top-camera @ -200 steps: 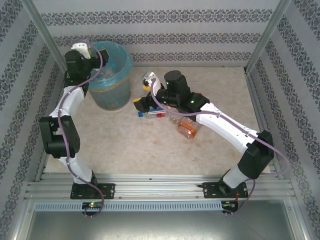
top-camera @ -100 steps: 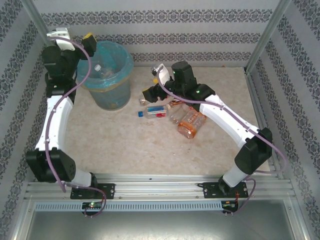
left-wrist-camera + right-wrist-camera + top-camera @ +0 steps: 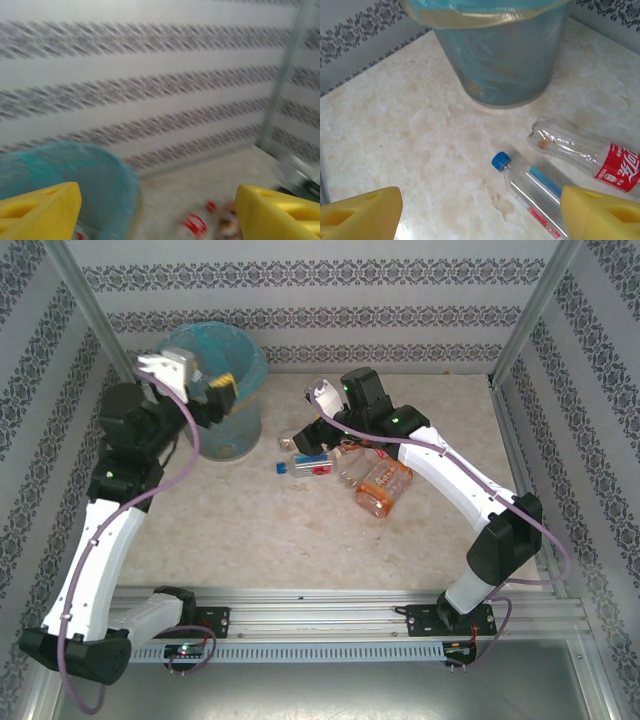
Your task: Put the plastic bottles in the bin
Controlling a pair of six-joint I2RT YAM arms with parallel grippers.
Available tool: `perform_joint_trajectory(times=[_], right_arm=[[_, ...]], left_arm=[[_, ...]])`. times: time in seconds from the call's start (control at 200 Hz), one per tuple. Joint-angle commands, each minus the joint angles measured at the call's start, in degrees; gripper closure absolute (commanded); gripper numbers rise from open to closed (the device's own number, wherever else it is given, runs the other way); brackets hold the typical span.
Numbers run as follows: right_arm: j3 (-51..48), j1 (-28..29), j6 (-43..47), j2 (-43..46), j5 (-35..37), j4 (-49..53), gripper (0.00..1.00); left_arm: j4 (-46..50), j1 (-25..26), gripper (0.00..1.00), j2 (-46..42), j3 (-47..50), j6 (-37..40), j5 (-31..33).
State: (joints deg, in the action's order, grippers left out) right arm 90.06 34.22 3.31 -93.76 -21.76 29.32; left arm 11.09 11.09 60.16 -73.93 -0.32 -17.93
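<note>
Seen from above, with twelve o'clock at the far wall, the bin (image 3: pixel 228 430) stands at about ten o'clock on the counter (image 3: pixel 250 530), close to the patterned wall (image 3: pixel 400 315). The left hand (image 3: pixel 218 392) hangs at the bin's near rim, roughly at its eight o'clock. In the left wrist view its yellow fingers (image 3: pixel 40 210) sit in the two bottom corners, well apart, with nothing between them. That view is blurred: the bin (image 3: pixel 95 175) is a teal shape at seven o'clock, and some red-capped bottles show only as smears at five o'clock.

The right hand (image 3: pixel 303 440) is near the middle of the counter, at three o'clock from the bin. Its yellow fingers (image 3: pixel 600 215) are also spread wide and hold nothing. Just under it lies the blue-capped bottle (image 3: pixel 300 466), flat on the counter. The orange bottle (image 3: pixel 378 492) lies on its side at five o'clock from the hand, beside another clear bottle.

From the right wrist, the bin (image 3: pixel 505 60) fills twelve o'clock (its blue liner is folded over the rim). The blue-capped bottle (image 3: pixel 530 185) lies at five o'clock with its cap pointing to about ten o'clock. The red-labelled bottle (image 3: pixel 580 150) lies at four o'clock, just beside it; I cannot tell whether they touch. Both are apart from the bin, and all of these bottles lie on the counter outside it.
</note>
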Motion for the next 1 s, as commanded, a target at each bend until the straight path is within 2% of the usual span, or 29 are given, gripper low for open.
perform_joint_trajectory(times=[0.0, 0.125, 0.39, 0.615, 0.999], right_arm=[[0.5, -0.6, 3.5, -0.9, 1.5, 4.7, 0.17], [0.8, -0.6, 7.3, -2.4, 3.3, 6.9, 0.17], [-1.2, -0.6, 15.4, -5.6, 3.5, 8.2, 0.16], [-0.5, -0.2, 19.0, -10.8, 3.8, 7.4, 0.16], [10.4, 0.2, 25.6, -25.0, 6.6, 11.3, 0.15]], left_arm=[[7.7, 5.9, 0.19, -2.1, 3.3, 5.0, 0.4], [6.9, 11.3, 0.19, -5.5, 9.6, 5.7, -1.5], [6.7, 17.2, 0.18, -9.8, 23.6, 8.3, -4.2], [7.1, 18.4, 0.13, -12.3, 31.1, 13.5, -8.3], [8.8, 18.4, 0.00, -11.8, 38.1, 20.0, -2.2]])
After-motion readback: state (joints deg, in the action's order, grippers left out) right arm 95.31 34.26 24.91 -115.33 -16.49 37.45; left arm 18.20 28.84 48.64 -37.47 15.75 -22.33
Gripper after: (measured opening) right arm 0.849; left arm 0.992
